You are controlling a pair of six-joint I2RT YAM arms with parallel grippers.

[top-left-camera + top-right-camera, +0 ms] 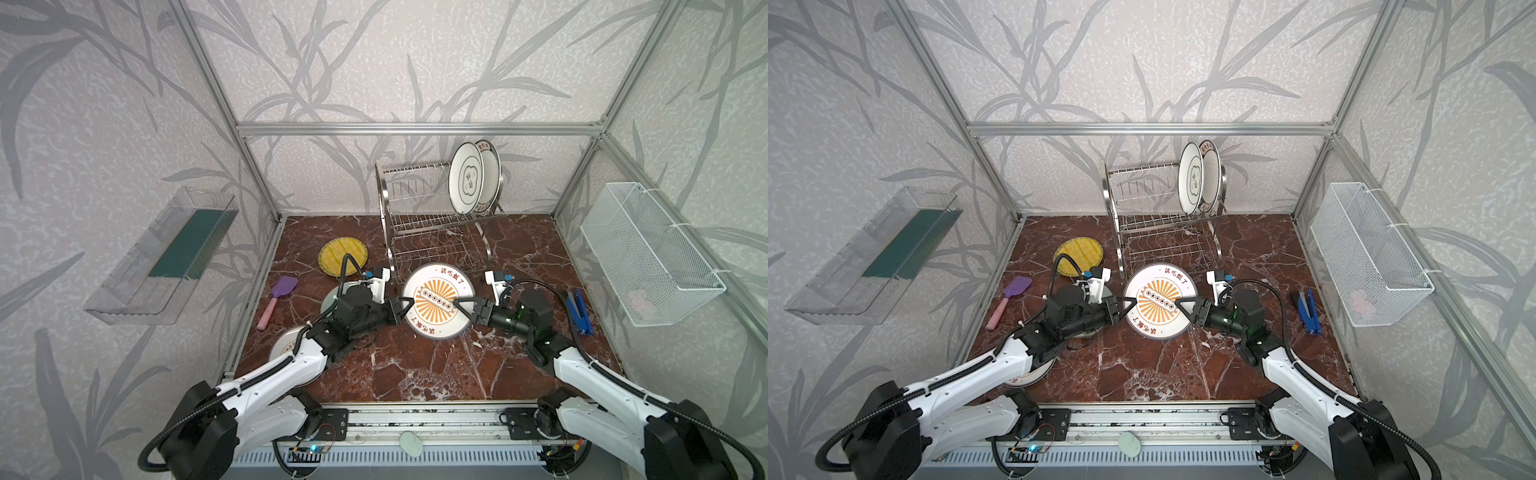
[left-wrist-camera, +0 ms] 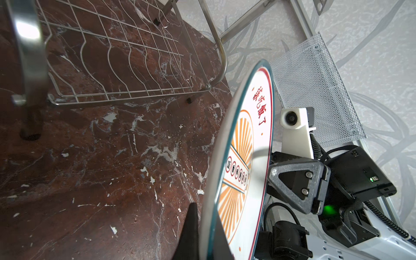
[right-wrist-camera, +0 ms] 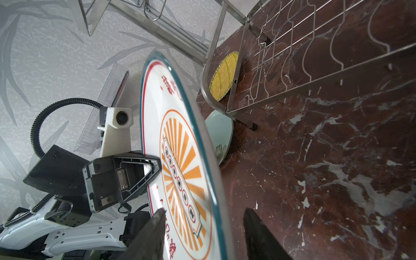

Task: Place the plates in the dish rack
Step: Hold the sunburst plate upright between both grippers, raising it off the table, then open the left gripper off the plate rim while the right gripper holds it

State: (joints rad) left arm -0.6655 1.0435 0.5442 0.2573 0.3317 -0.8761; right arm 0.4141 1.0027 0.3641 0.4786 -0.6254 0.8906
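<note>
While the left gripper (image 1: 409, 305) is clamped on the left rim of the sunburst plate (image 1: 438, 301), we see the right gripper (image 1: 459, 306) set about the opposite rim with its jaws apart. One finger (image 3: 155, 229) lies at the printed face, though we cannot tell whether it touches, and the other stands clear of the underside, so the plate hangs on a single edge grip. It is held off the table (image 1: 415, 374) and tilted, at the centre of both top views, just below the lower shelf of the dish rack (image 1: 436, 232) in the frame. We judge the main hazard to be slip or rotation: a glazed plate pinched at one rim can pivot in the pads, and a sideways nudge from the right fingers as they close could lever it loose. A drop from here would strike the marble, and the teal plate (image 3: 219, 132) lies flat close by, partly under the left arm (image 1: 353, 307). A second hazard is collision: the plate's upper rim is near the front wire of the rack, and a lift without backing away could catch it. Two white plates (image 1: 465, 178) already stand at the right end of the upper shelf, and a careless entry beside them could knock them. The yellow plate (image 1: 343, 255) lies flat to the left of the rack.
</note>
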